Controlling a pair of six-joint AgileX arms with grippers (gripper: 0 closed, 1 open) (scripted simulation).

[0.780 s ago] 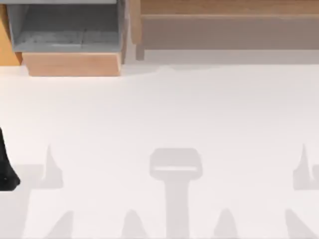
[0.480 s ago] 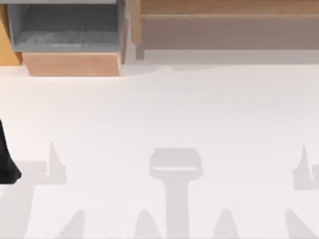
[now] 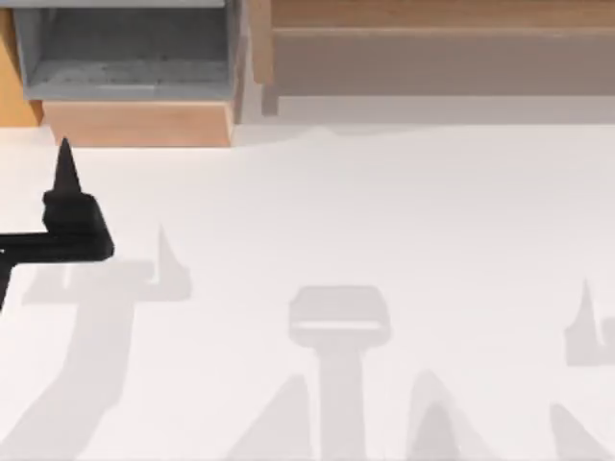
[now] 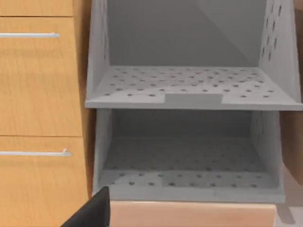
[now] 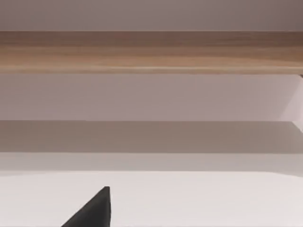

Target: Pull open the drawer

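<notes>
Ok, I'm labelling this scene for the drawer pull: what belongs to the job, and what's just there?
Job: orange-brown drawers; left gripper, before the cabinet.
Just there: grey open rack on tan block; wooden shelf; right gripper, facing that shelf.

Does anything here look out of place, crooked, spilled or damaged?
Nothing stands out. The grey open rack on the pale wood block sits square to the cabinet; its perforated shelves look intact. The orange-brown drawer fronts beside it sit flush, handles level. Nothing is spilled on the white table. The left gripper points toward the cabinet.
</notes>
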